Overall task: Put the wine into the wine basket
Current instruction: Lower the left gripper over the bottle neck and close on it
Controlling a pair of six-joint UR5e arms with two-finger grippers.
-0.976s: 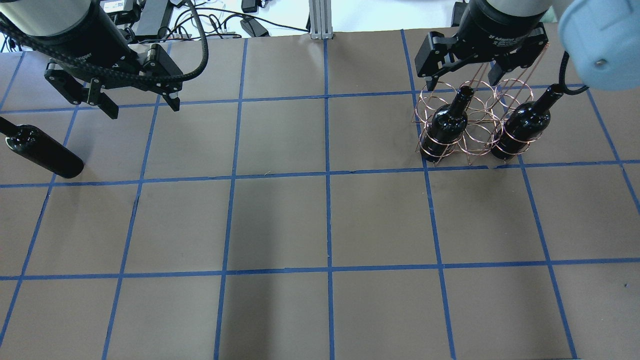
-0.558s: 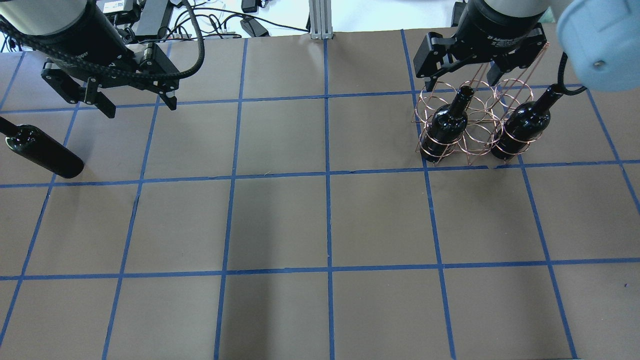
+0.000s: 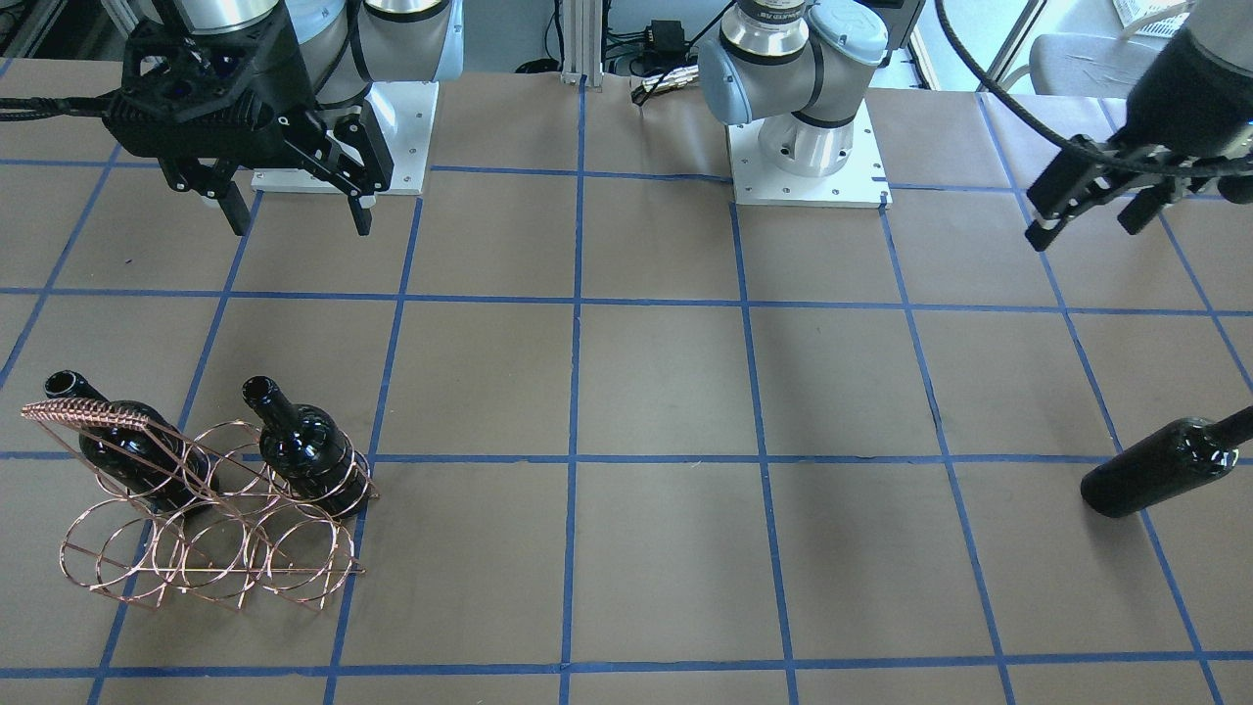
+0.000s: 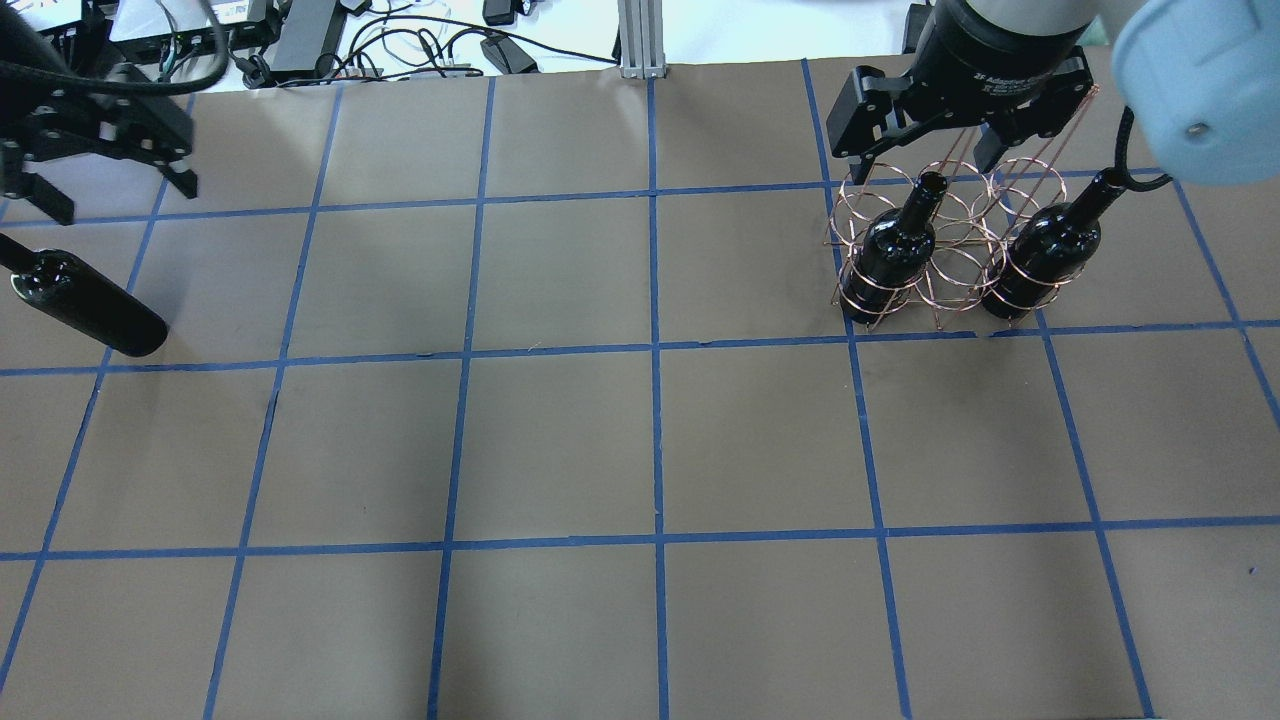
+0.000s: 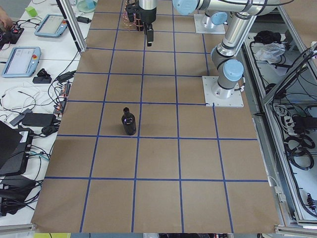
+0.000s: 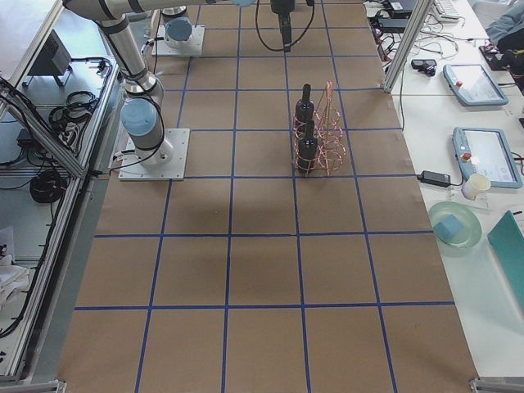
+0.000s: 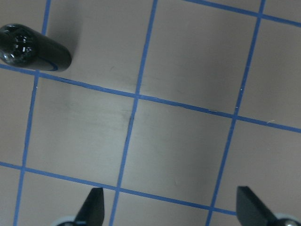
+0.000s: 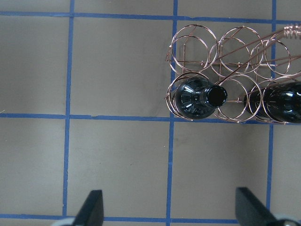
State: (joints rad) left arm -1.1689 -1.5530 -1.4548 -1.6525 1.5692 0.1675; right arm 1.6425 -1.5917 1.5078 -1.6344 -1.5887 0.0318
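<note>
**Operator:** Where is the wine you have to move?

**Me:** The wine stands upright on the tabletop at my left end, well apart from the wine basket at my right end. Nothing touches it.

**Operator:** And your pincers?

**Me:** Both are released and empty. My left pincer hangs above the tabletop near the wine, on my base's side of it, not over it. In that wrist's view the bottle sits off in a corner, outside the spread fingers. My right pincer hovers beside the basket, jaws wide.

**Operator:** Any room in the basket?

**Me:** An inner bottle and an outer bottle stand in the row of rings nearer my base, with a free ring between them. The far row looks free too.

**Operator:** How will the wine handle?

**Me:** I judge it stiff, glossy and slippery. It would be heavy if full, which I cannot tell through the dark glass. It would break if dropped. Being tall and narrow, it would likely tip from a sideways nudge, so I should come in level and square.

**Operator:** Where would you take hold?

**Me:** On the neck, just under the lip. The lip should check any downward slip, and a high hold should keep my fingers clear of the wire rings as the body goes down into one.
</note>
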